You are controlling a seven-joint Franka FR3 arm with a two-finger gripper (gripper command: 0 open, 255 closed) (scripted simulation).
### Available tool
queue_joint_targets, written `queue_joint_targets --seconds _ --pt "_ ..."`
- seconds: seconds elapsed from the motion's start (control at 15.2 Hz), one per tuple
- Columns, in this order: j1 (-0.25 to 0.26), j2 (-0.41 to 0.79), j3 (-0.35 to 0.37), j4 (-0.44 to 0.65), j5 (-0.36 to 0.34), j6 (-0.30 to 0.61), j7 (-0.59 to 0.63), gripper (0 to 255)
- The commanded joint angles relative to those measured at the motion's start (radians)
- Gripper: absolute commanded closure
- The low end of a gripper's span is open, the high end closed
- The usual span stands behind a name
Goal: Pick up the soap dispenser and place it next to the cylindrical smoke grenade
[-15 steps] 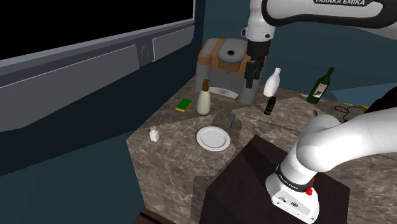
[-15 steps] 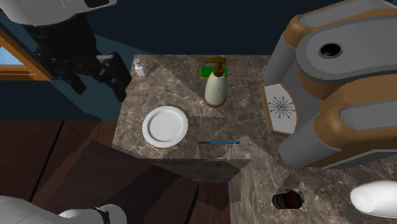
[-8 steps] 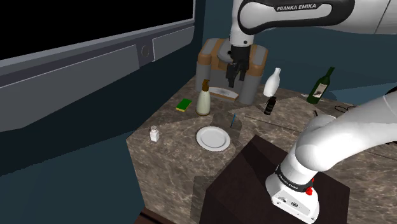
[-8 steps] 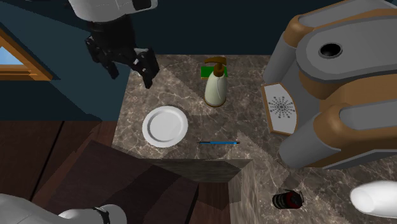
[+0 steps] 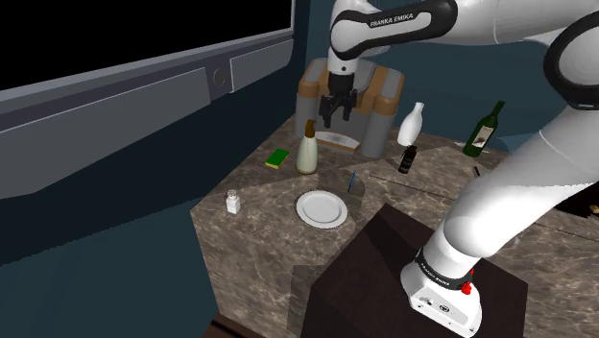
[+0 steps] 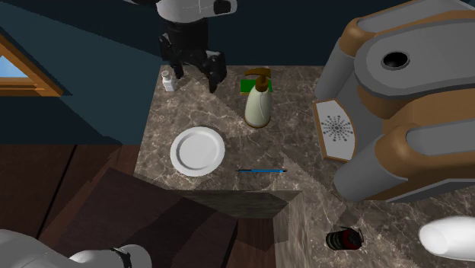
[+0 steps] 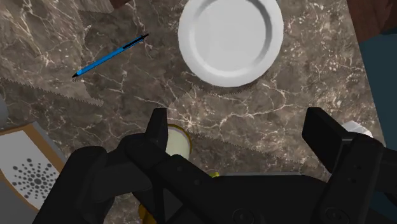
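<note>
The soap dispenser [image 5: 307,149] is a cream bottle with a brown pump, upright on the marble counter [image 5: 259,192] beside a green sponge [image 5: 278,157]. From above, the dispenser [image 6: 259,103] stands near the counter's far edge. The smoke grenade [image 5: 407,158] is a small black cylinder with a red band [image 6: 344,240], well off to the shoulder view's right. My gripper [image 5: 333,108] hangs open high above the counter, a little right of the dispenser in the shoulder view. Looking along the hand, the gripper [image 7: 242,137] holds nothing, and the dispenser's cream body [image 7: 177,142] shows beside one finger.
A white plate [image 6: 197,151] and a blue pen [image 6: 261,170] lie mid-counter. A small shaker [image 6: 167,80] stands at the corner. The grey and brown coffee machine [image 5: 350,91] rises behind the dispenser. A white bottle [image 5: 412,123] and a green wine bottle [image 5: 485,130] stand near the grenade.
The arm has swung toward the shoulder view's left, from above the grenade's side to above the dispenser. The fingers stayed apart throughout.
</note>
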Motion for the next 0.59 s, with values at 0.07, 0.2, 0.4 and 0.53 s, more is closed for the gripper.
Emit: queue_joint_targets --seconds 0.07,0.2,0.4,0.53 --pt "-0.012 0.112 -0.013 0.074 0.015 0.049 0.027 0" --pt "-0.020 0.183 -0.024 0.127 0.026 0.073 0.040 0" --pt "-0.035 0.289 -0.039 0.215 0.046 0.100 0.058 0" --pt "-0.046 0.360 -0.048 0.280 0.062 0.112 0.069 0"
